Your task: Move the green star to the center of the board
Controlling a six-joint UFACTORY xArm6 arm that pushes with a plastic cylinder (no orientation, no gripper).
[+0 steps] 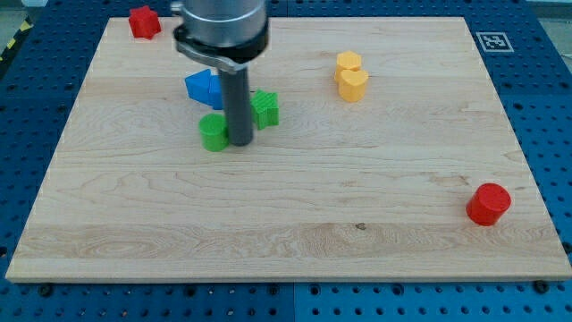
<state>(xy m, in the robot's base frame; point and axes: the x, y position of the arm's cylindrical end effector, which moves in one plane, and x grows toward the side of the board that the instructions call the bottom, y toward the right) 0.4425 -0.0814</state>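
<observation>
The green star (265, 108) lies on the wooden board (357, 206), left of the middle and toward the view's top. My tip (240, 141) rests on the board just left of and below the star, close to or touching it. A second green block (214, 131), rounded, sits right beside the tip on its left. The rod hides part of the star's left side.
A blue block (203, 87) lies just above the green blocks, partly behind the rod. Two yellow blocks (350, 75) sit together at top centre-right. A red block (143, 21) is at the top left corner and a red cylinder (488, 204) at the lower right.
</observation>
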